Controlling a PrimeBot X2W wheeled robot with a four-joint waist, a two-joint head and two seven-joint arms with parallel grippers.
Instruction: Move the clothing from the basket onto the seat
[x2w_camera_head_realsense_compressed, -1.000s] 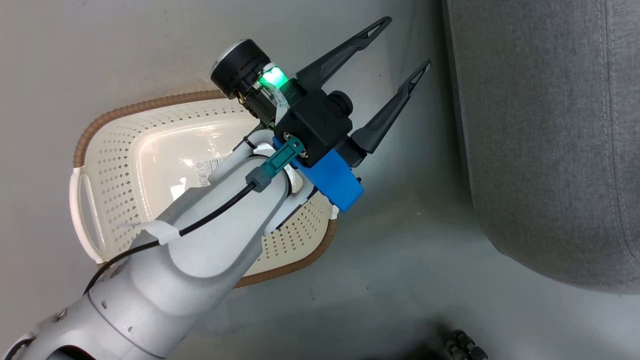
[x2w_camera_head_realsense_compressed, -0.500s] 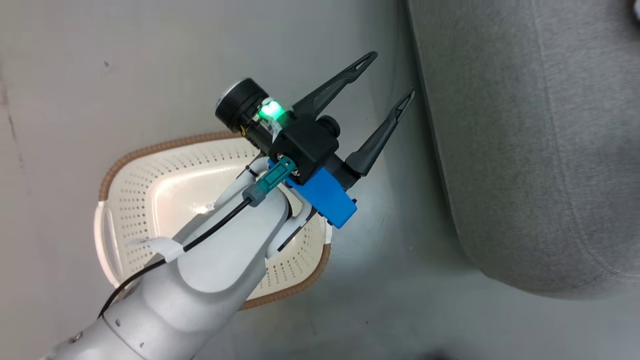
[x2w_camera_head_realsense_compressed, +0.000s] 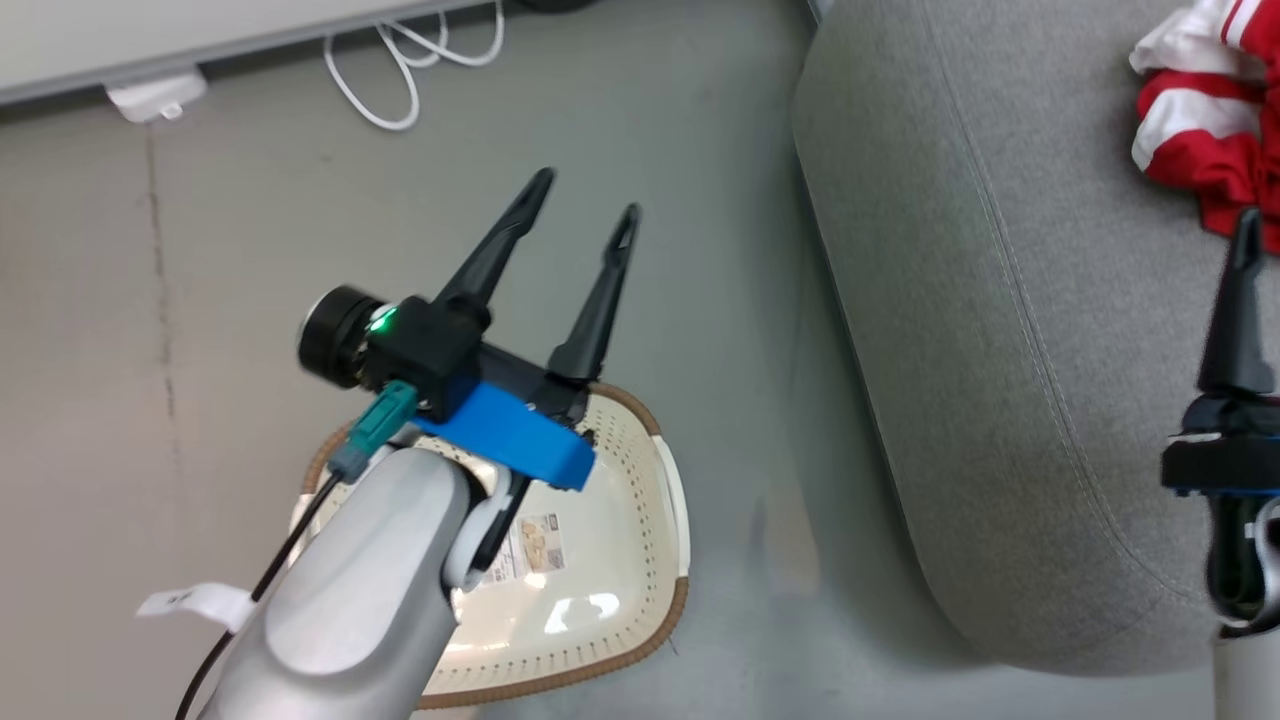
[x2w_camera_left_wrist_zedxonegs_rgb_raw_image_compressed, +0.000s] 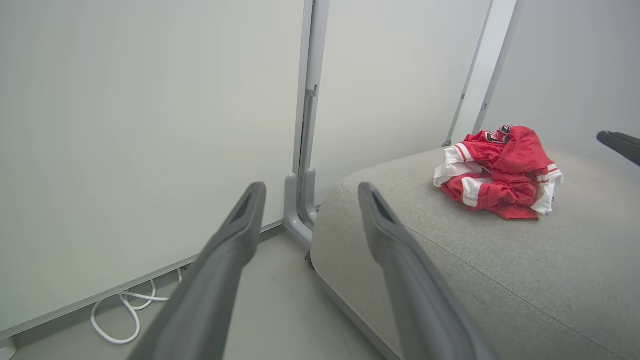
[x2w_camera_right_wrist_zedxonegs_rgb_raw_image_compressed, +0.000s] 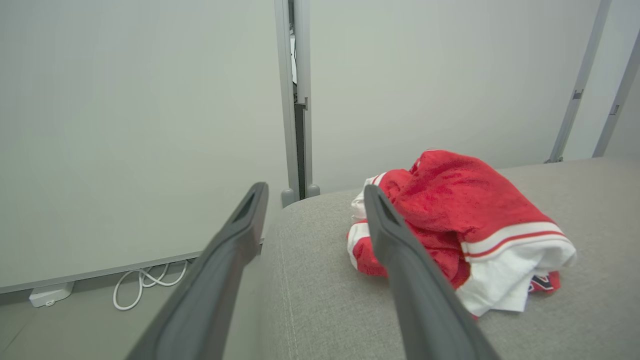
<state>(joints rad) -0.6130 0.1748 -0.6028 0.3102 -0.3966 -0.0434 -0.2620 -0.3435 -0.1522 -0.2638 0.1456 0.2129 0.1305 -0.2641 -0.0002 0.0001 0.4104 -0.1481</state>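
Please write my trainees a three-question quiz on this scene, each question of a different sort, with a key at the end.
1. True or false: the clothing lies on the seat.
2. Multiple choice: what shows on the inner bottom of the basket? A) a paper label B) a red garment C) a folded towel
3. Fill the gap: the left gripper hangs above the basket with its fingers ____ and nothing between them.

Key: 1 true; 2 A; 3 open.
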